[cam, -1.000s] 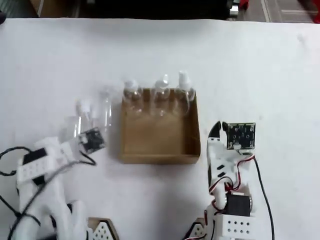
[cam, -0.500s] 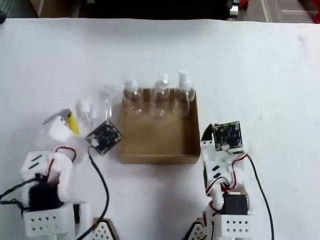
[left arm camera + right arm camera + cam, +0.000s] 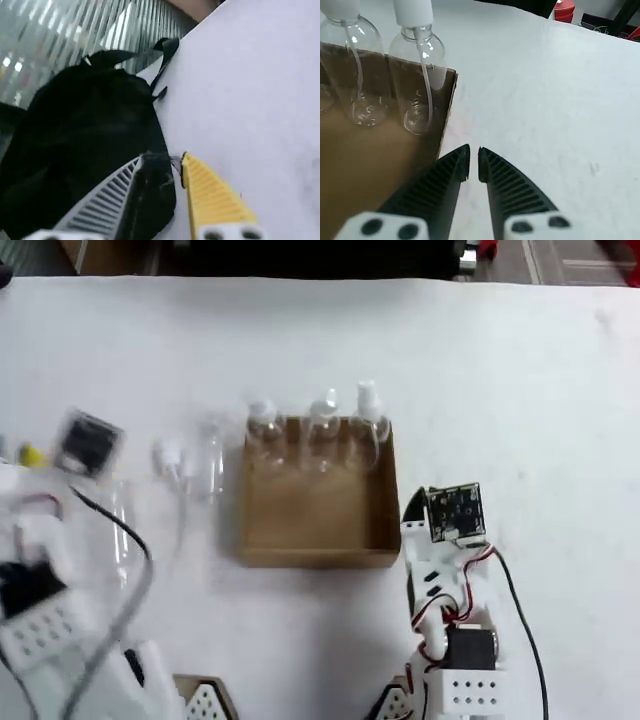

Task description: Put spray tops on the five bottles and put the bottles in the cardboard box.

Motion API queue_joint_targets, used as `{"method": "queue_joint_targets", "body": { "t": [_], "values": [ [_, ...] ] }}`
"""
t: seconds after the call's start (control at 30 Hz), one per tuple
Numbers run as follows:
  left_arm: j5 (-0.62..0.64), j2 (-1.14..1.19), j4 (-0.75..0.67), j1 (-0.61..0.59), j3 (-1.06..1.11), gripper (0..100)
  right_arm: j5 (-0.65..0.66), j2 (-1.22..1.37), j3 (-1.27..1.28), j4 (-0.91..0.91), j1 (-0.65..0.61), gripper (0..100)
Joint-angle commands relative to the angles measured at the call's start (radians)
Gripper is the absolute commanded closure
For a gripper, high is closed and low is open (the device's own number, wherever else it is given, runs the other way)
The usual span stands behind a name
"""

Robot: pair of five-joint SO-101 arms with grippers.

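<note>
Along the cardboard box's (image 3: 320,558) far wall we count three capped bottles (image 3: 322,435); a fourth (image 3: 195,458) waits just outside, its top seemingly on. Meanwhile the right end effector (image 3: 473,162) is clenched empty, the left end effector (image 3: 164,161) parted.

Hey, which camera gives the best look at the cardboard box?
The high view: the whole cardboard box shows from above, three bottles standing along its far wall. The right wrist view catches one corner with two bottles; the left wrist view faces a black bag.
</note>
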Motion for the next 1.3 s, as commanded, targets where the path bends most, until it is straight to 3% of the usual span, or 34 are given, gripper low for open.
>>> {"method": "queue_joint_targets", "body": {
  "t": [0.0,0.1,0.2,0.33,0.67,0.9,1.1,1.27],
  "values": [
    [0.012,0.369,0.394,-0.044,-0.489,88,0.011,-0.010,-0.008,-0.022,-0.012,98.1],
    [-0.029,0.621,0.663,-0.019,-0.753,88,0.011,-0.010,-0.008,-0.022,-0.012,98.1],
    [0.002,0.823,0.741,0.016,-0.902,88,0.011,-0.010,-0.008,-0.022,-0.012,98.1],
    [0.130,0.983,0.718,0.090,-0.973,88,0.011,-0.010,-0.006,-0.022,-0.012,98.1],
    [0.261,1.148,0.497,0.213,-0.970,88,0.043,-0.010,-0.003,-0.022,-0.012,98.1],
    [0.258,1.319,0.390,0.213,-0.971,88,0.066,-0.012,0.035,-0.068,-0.042,98.1],
    [0.241,1.349,0.397,0.209,-0.970,88,0.066,-0.012,0.035,-0.067,-0.045,98.1],
    [0.002,1.349,0.574,0.196,-0.971,90,0.068,-0.012,0.037,-0.070,-0.044,98.1]
  ]
}}
